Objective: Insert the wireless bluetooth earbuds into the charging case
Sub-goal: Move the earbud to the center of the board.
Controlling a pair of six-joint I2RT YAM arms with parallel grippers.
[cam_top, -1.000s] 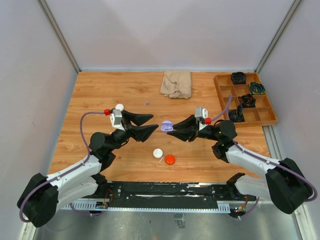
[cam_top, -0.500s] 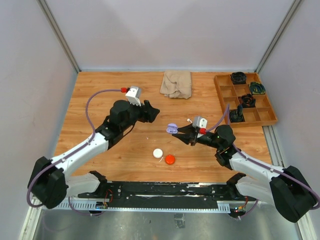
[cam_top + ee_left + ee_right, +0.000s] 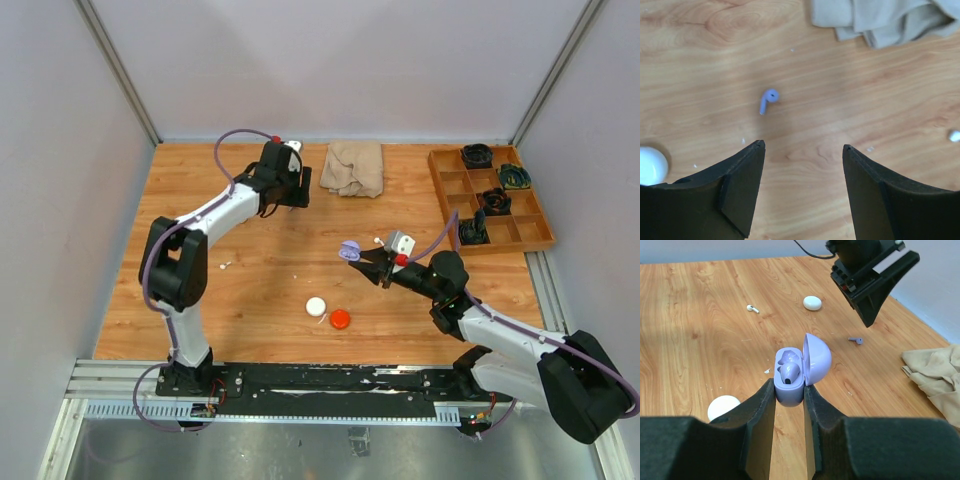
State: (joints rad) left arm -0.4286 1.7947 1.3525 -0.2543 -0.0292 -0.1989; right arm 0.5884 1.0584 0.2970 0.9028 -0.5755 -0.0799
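My right gripper (image 3: 789,390) is shut on an open purple charging case (image 3: 790,382) and holds it above the table's middle (image 3: 350,250). Its lid (image 3: 816,359) is tipped back. One purple earbud (image 3: 790,372) sits in a slot; the slot behind it is empty. A second purple earbud (image 3: 768,99) lies on the wood just ahead of my open, empty left gripper (image 3: 802,150) (image 3: 290,190), which hovers at the far side by the cloth. That earbud also shows in the right wrist view (image 3: 856,340). A white earbud (image 3: 753,308) lies farther left.
A beige cloth (image 3: 353,167) lies at the back. A wooden tray (image 3: 530,235) with dark items stands at the back right. A white puck (image 3: 316,306) and a red puck (image 3: 340,319) lie near the front. Another white puck (image 3: 812,302) lies by the left gripper.
My left arm has swung from the table's middle out to the far side, over the loose purple earbud. My right gripper has kept hold of the case and shifted slightly right.
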